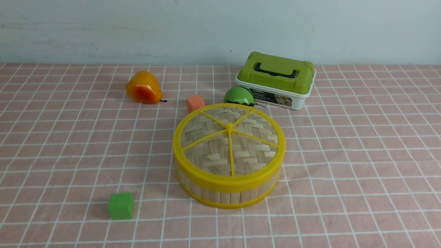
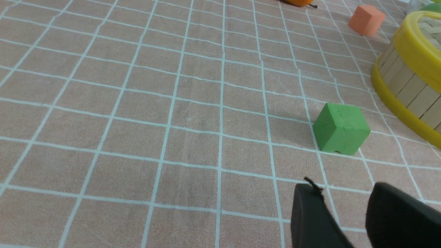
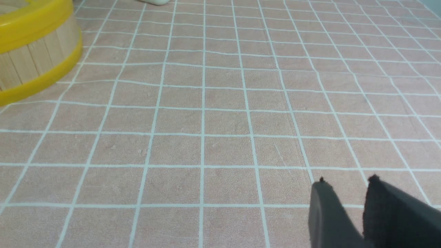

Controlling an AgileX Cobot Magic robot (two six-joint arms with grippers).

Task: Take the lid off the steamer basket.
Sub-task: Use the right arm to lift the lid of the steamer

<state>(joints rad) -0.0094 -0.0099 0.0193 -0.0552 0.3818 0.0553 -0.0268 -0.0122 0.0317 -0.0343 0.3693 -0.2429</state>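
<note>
1. Front view.
   - The lid (image 1: 229,137) sits flush on the steamer basket (image 1: 227,193), mid-tabletop (image 1: 361,155), yellow rim on yellow rim with no gap showing.
   - A green toy melon (image 1: 239,96) lies just beside the far rim, with an orange cube (image 1: 195,103) near it. A white box (image 1: 275,81) stands behind, and a pear (image 1: 143,88) lies off to the left.
   - A green cube (image 1: 120,205) sits near the front left.
   - No arm is in frame, so the lift is not yet begun and the step in hand looks like the approach.
   - Best purchase is probably the lid's thick rim, since the spokes look thin. Pinch that rim only, clear of the basket's top band, and lift straight up.
   - The basket looks light and may ride up with the lid. The spare arm could steady its wall.
2. Left wrist view.
   - The left tool (image 2: 341,193) is over bare tabletop with its fingers parted by a modest gap. It holds nothing and touches nothing.
   - The green cube lies just ahead, and the basket wall (image 2: 410,89) is beyond it and apart from the tool.
   - The gap likely needs widening for the rim.
3. Right wrist view.
   - The right tool (image 3: 346,187) has its fingers only narrowly parted, is empty, and is clear of everything.
   - The basket wall (image 3: 34,55) shows in the far corner, well apart.
</note>
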